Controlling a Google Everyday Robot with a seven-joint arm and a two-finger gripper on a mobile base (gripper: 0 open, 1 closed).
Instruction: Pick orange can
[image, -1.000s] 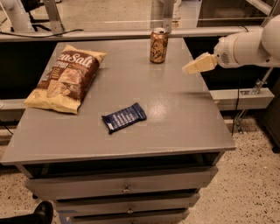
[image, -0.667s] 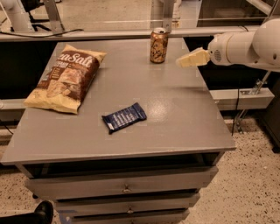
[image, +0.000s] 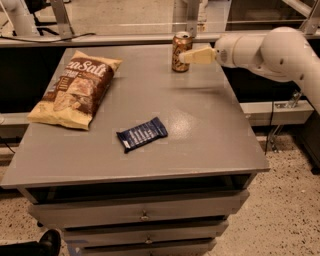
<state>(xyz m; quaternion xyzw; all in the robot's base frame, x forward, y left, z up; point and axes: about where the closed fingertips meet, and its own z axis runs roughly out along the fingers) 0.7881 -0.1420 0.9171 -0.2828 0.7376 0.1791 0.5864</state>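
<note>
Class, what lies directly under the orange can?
The orange can stands upright on the grey table; the patch beneath it is hidden. The pincer is level with its middle.

A single view looks down at a slant from high in front of the desk (image: 210, 135), facing across its top toward the far edge. It sits at middling range: the whole top, the drawers (image: 145, 215) and some floor (image: 287, 200) fit in. The hand (image: 187, 56) shows at the far edge, beside the can (image: 177, 56).
</note>
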